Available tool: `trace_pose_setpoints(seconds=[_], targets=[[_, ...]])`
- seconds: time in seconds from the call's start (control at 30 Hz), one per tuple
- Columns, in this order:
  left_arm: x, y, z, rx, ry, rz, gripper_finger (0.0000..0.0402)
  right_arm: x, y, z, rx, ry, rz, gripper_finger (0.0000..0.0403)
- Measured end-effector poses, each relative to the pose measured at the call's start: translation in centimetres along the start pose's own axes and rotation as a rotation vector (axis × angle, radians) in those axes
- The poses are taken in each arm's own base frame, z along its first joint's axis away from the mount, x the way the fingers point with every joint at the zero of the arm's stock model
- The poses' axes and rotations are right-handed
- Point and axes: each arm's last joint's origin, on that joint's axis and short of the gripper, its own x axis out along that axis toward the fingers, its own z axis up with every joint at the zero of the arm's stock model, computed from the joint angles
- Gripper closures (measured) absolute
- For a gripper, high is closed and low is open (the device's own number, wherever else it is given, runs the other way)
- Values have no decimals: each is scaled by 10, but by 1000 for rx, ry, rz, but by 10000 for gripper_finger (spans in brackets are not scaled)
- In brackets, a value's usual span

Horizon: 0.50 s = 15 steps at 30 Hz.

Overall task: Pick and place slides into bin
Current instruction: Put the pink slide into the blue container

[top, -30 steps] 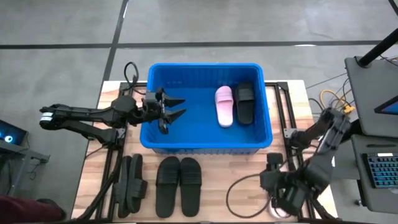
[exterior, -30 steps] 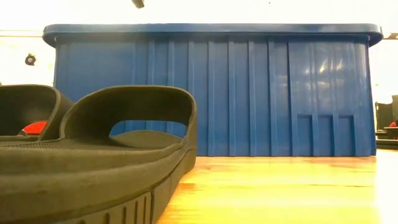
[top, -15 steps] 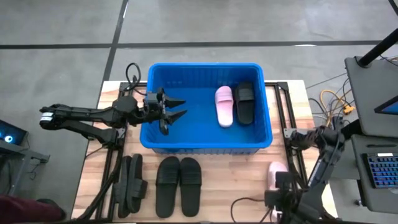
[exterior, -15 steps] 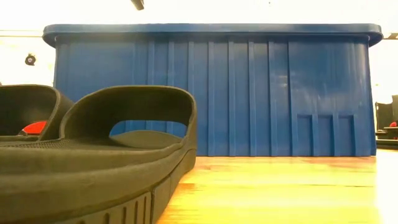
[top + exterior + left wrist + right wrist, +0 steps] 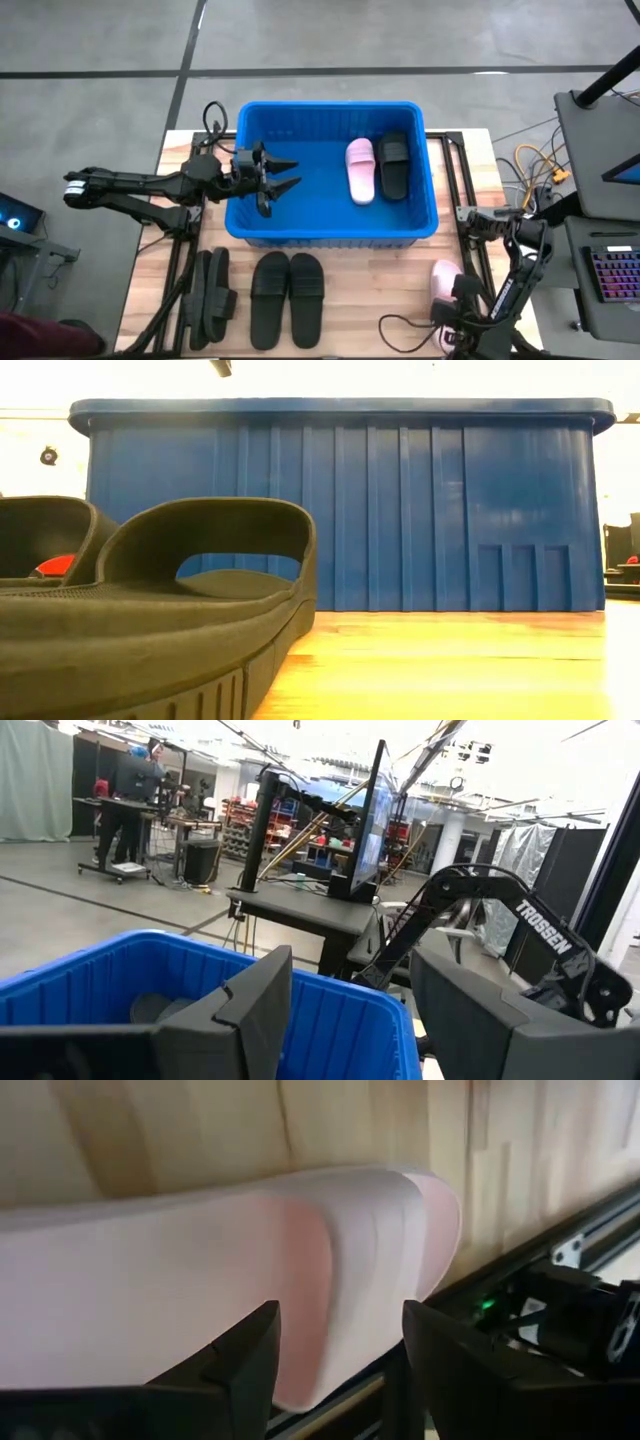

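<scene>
The blue bin (image 5: 330, 225) stands mid-table and fills the low view as bin (image 5: 340, 510). Inside it a pale pink slide (image 5: 360, 170) and a black slide (image 5: 393, 165) lie side by side on their soles. My left gripper (image 5: 283, 174) hovers open over the bin's left part, holding nothing; it shows as left gripper (image 5: 345, 1020). A second pink slide (image 5: 443, 278) lies on the table at the near right. My right gripper (image 5: 455, 308) hangs just over it, pointing steeply down. In the wrist view the right gripper (image 5: 335, 1370) is open, its fingers astride the pink slide (image 5: 200, 1270).
A pair of black slides (image 5: 287, 298) lies flat before the bin, and one of them looms close as a black slide (image 5: 150, 630). Two more black slides (image 5: 210, 298) stand on edge at the near left. A black cable (image 5: 400, 325) loops on the wood near my right gripper.
My right gripper has sunk toward the table's near right corner and tipped steeply downward. It has come close over the pink slide on the table, which the arm hid a second ago.
</scene>
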Motion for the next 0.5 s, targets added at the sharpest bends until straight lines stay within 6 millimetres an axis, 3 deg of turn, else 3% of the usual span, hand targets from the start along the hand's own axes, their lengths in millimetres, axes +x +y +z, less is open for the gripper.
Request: trace_pose_setpoints(seconds=[0.3, 0.5], targets=[[0, 0, 0, 0, -1, 0, 212, 33, -2, -4, 11, 25, -117, 211], [0, 0, 0, 0, -1, 1, 212, 38, -5, -6, 59, 56, -117, 289]])
